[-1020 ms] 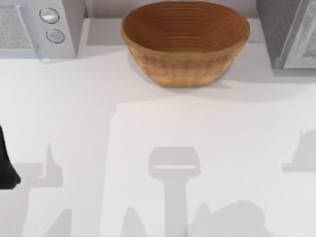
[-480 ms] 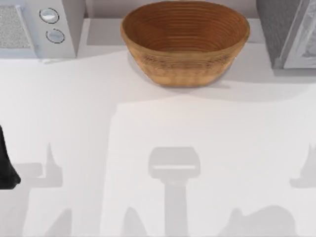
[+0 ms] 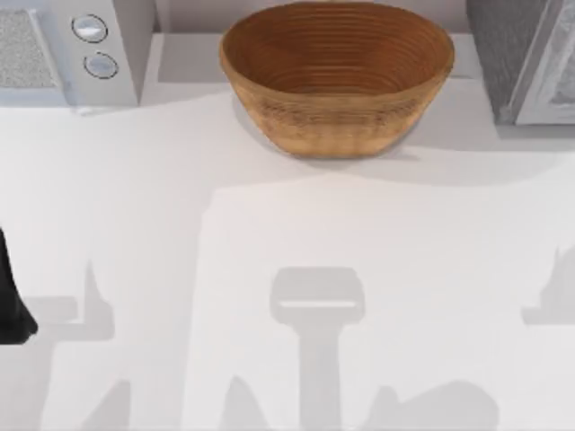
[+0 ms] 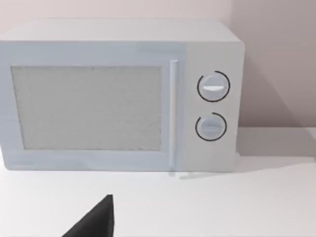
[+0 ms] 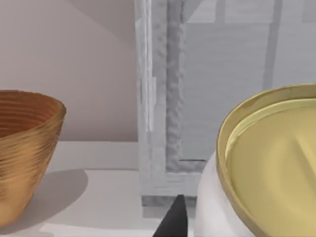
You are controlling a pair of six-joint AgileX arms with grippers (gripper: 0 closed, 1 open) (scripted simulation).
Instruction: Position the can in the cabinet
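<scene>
Right tool has the can pressed close alongside, grip state unclear; cabinet dead ahead past it, so keep the can upright and advance slowly toward the door.

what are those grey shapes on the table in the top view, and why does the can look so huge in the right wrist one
Top view: the grey shapes on the table are cast shadows, not objects; the basket throws one too. Right wrist view: the can sits right at the lens, so its gold top looms large and is cropped, with the cabinet behind it.
</scene>
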